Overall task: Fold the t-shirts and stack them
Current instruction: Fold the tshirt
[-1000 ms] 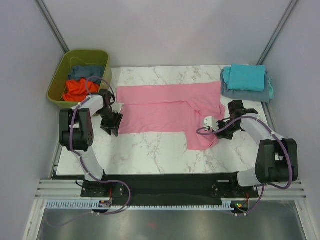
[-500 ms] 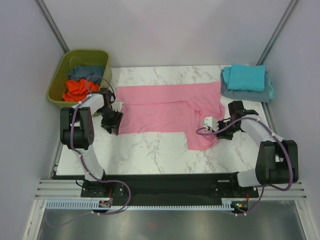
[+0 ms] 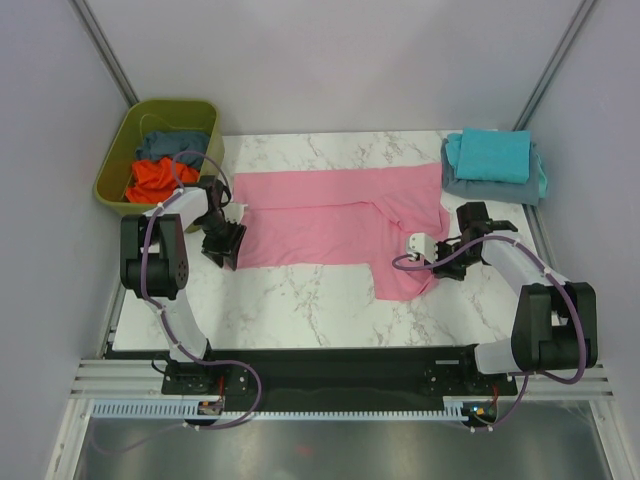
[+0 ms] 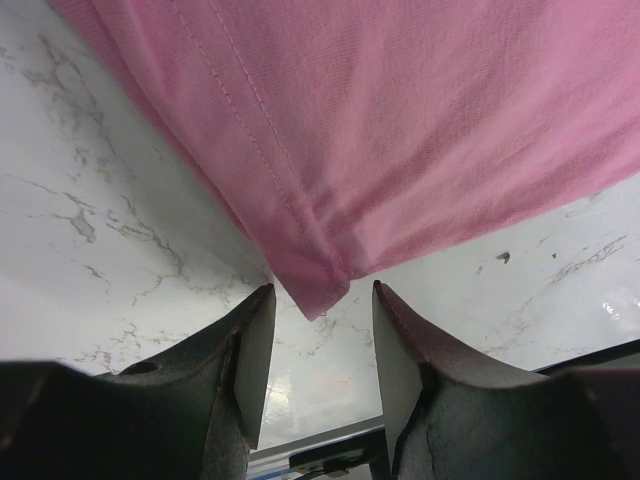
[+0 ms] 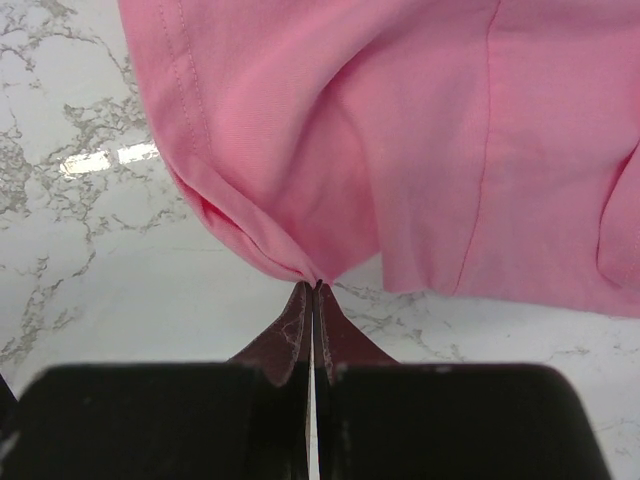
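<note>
Nothing's really budged over the last second as far as I can see, both arms are parked in the same pose. Looks to me like a pause right before a fold, so this shirt isn't any further along.

Headcount, big to small:
- One white marble-pattern table [image 3: 300,305].
- One light pink cloth t-shirt [image 3: 320,220], spread flat across the table's middle.
- One olive-green plastic tub [image 3: 112,178] off the far left corner. It holds one crumpled orange shirt [image 3: 155,180] and one slate-blue shirt [image 3: 172,145].
- One turquoise folded shirt [image 3: 490,155] at the far right corner, lying on one grey-blue folded shirt [image 3: 470,188]. Can't tell if more are underneath.
- Two grippers. The left gripper [image 4: 320,300] has its jaws apart, straddling the pink shirt's near left corner without gripping it. The right gripper [image 5: 315,288] is clamped tight on a puckered bit of the near right edge.
</note>
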`<control>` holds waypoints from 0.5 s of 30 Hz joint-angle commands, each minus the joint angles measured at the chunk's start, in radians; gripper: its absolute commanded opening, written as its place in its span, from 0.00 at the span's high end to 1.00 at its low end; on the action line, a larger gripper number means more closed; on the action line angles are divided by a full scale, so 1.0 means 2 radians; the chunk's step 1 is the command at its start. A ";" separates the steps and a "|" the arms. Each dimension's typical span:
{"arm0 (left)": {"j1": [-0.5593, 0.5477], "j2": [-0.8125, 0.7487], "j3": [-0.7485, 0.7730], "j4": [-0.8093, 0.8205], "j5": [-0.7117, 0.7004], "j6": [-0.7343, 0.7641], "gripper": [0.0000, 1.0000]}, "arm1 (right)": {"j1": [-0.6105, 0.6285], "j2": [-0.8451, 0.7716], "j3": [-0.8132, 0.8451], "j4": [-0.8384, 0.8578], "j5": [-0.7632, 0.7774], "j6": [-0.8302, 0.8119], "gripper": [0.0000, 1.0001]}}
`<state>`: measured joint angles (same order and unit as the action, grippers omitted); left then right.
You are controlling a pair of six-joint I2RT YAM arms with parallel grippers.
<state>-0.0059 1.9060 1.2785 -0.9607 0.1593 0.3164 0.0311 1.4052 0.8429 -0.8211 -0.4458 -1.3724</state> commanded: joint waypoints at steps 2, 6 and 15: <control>0.002 0.001 0.016 -0.005 0.001 0.003 0.49 | 0.004 -0.012 -0.002 0.008 -0.010 0.007 1.00; 0.002 0.001 0.016 -0.005 0.001 0.003 0.49 | 0.006 -0.010 0.002 0.008 -0.009 0.007 1.00; 0.001 0.001 0.015 -0.005 0.001 0.003 0.49 | 0.008 -0.004 0.010 0.007 -0.006 0.007 1.00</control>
<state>-0.0059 1.9060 1.2785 -0.9607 0.1593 0.3164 0.0406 1.4052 0.8425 -0.8150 -0.4454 -1.3640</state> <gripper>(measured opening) 0.512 0.010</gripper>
